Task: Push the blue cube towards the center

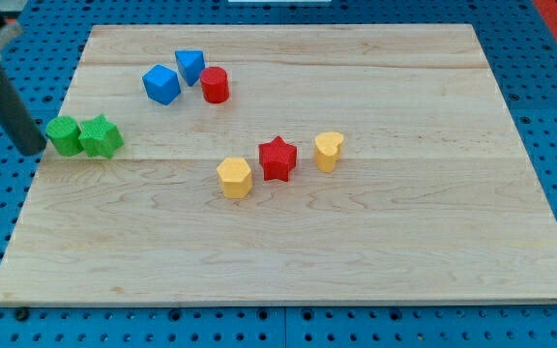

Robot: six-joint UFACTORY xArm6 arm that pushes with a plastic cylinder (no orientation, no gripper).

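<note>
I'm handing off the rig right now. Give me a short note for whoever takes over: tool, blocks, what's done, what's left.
Tool: my tip sits at the board's left edge, just left of the green cylinder and green star, well away from the target.
Blue cube: upper left, beside the blue triangular block and red cylinder.
Done: the cube is not central yet.
Left: bring the tip to the cube's upper-left side and push toward the red star.

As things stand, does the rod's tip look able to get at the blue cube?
Probably yes: my tip sits at the board's left edge beside the green blocks, and though they lie between it and the blue cube, bare board leaves a way around them.
</note>
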